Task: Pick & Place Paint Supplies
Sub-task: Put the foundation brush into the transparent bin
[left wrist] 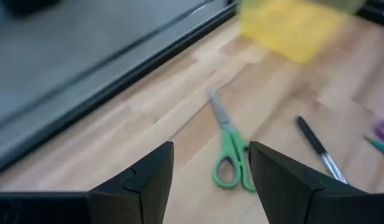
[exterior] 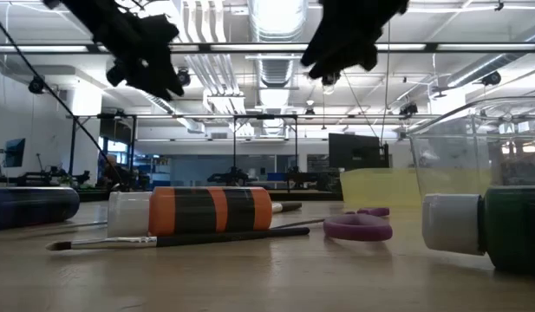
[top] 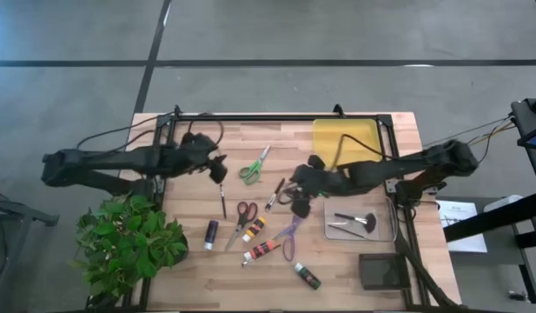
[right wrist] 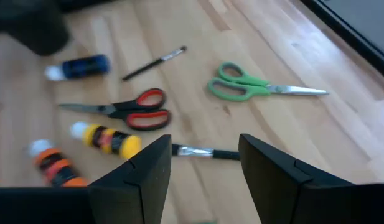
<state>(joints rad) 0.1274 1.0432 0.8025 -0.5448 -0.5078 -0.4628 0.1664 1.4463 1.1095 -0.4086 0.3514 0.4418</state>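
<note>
Both claws hang open and empty — the left claw (top: 219, 169) just beside the green scissors (top: 254, 165), the right claw (top: 295, 185) near them, over a thin brush (top: 275, 194). Risk: both reaching toward the scissors could collide — or a claw might nudge the brush away.

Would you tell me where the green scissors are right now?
In the high view, the green scissors lie mid-table near the far edge, between the left tool and the yellow tray.
</note>
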